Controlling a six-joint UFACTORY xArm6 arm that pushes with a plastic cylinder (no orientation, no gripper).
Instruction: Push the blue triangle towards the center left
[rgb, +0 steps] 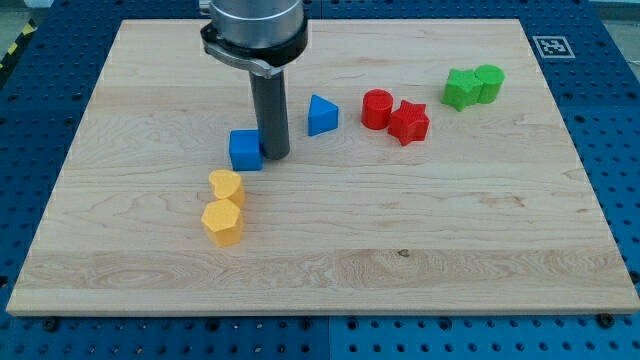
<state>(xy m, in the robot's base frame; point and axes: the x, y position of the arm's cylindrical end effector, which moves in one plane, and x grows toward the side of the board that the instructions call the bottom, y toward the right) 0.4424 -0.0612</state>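
Wooden board (330, 250) on a blue pegboard table (30, 120), with the arm's rod (270, 110) standing upright; there is no claw, only my tip (275, 156), touching the blue cube (245, 150) at its 3 o'clock. The blue triangle (322, 115) lies near the tip at 2 o'clock, apart from it, above board centre. Two red blocks (393, 115) sit at the triangle's 3 o'clock, two green blocks (473, 87) at 2 o'clock, and two yellow blocks (224, 206) at 7 o'clock.

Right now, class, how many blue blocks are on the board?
2. The blue cube sits against my tip on its left; the blue triangle stands apart to the tip's upper right. None looks hidden.
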